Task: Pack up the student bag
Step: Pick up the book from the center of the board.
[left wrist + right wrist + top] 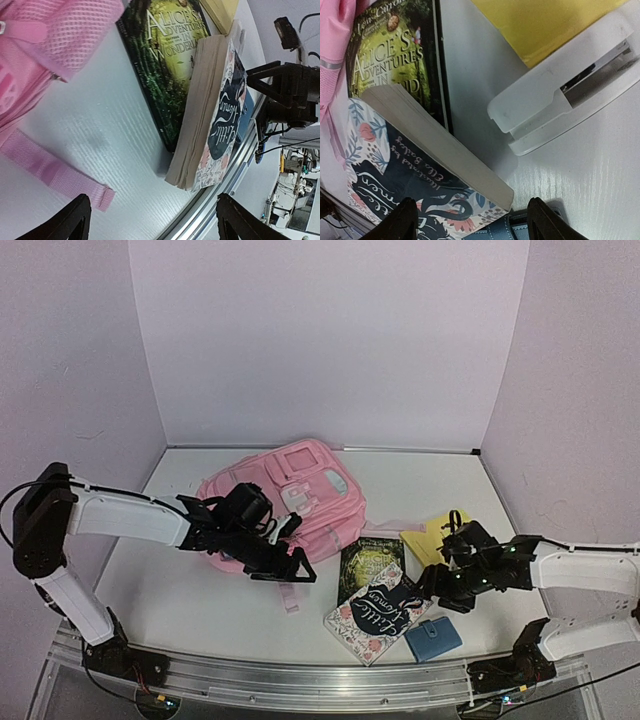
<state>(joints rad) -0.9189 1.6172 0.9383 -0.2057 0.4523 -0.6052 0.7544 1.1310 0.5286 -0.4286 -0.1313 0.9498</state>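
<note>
Pink student bag (300,495) is apparently sitting unpacked; paperback (378,618), stapler (570,100), wallet (434,639) are lying outside, near right. Left gripper (152,212), right gripper (472,210) are gaping wide, empty.

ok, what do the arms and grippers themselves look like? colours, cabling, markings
Both arms have white link shells with black joint housings and bases, on an aluminium rail. A thin black cable runs above the left arm. The right arm shows small green lights near the wrist. The left gripper and right gripper are all black, with tapered fingers. No markings are legible.
</note>
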